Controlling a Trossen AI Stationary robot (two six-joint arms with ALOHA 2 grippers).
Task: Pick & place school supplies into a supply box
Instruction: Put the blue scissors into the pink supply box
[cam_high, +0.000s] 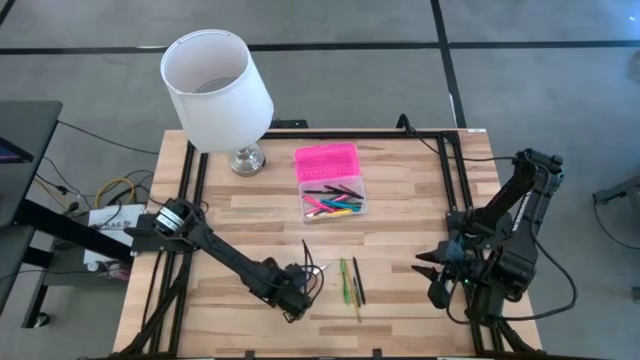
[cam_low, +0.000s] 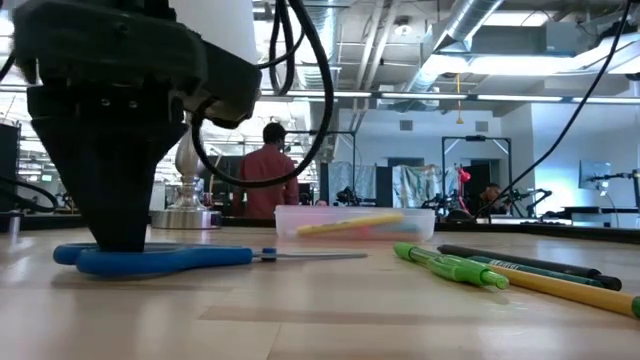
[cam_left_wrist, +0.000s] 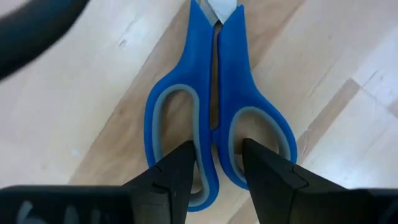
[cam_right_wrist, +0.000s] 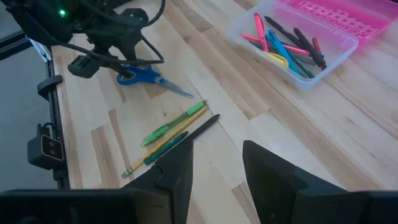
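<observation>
Blue-handled scissors (cam_left_wrist: 214, 93) lie flat on the table near its near edge, left of centre (cam_right_wrist: 146, 76), blades pointing right in the low view (cam_low: 310, 256). My left gripper (cam_left_wrist: 217, 155) stands down on their handle end (cam_low: 115, 240). Right of them lie loose green pens, a yellow pencil and a dark pen (cam_high: 350, 282) (cam_low: 470, 268). The supply box (cam_high: 335, 200) sits open at mid-table, several pens inside its clear base, its pink lid (cam_high: 325, 160) folded back on the far side. My right gripper (cam_right_wrist: 217, 162) hovers open over the table's right side (cam_high: 430, 272). My left gripper comes down on the scissors from above, one fingertip (cam_left_wrist: 180, 171) in each finger loop. Between the fingers sit the two inner bars of the handles (cam_left_wrist: 214, 143), not pinched. The scissors rest flat on the wood, blades closed.
A lamp with a white shade (cam_high: 215, 90) stands on the table's far left corner on a metal foot (cam_high: 246, 160). Black frame rails (cam_high: 450, 170) run along the table's sides. A person (cam_low: 268, 170) stands in the room beyond. Bare wood lies between pens and right gripper.
</observation>
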